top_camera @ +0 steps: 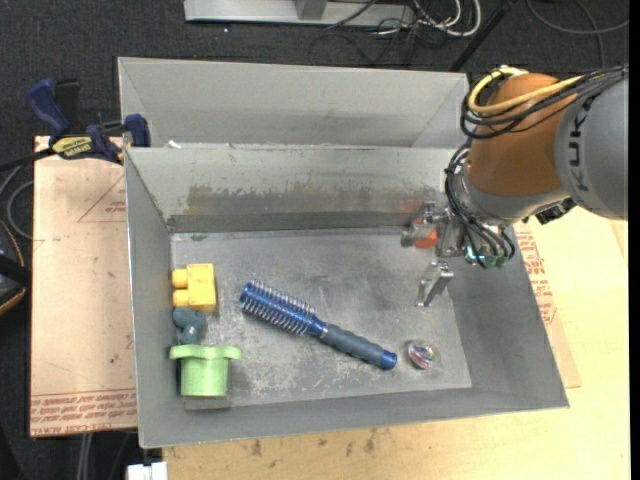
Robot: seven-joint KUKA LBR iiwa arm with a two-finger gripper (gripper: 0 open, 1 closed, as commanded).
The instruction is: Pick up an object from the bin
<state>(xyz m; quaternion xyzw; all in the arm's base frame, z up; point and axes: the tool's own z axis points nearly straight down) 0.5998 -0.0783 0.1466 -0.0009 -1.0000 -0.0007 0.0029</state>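
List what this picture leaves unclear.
Camera view:
- Small shiny thing beside the brush handle: too small to identify.
- Grey-blue thing: partly covered by the green piece.
- Gripper: upper part hidden by the orange wrist.
- Arm: cut off by the right edge.

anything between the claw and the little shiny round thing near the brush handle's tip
Nothing visible. The claw hangs over bare bin floor on the right, and the small shiny round thing lies just below it in the view. The blue hairbrush has its handle tip close on that thing's left, not between them.
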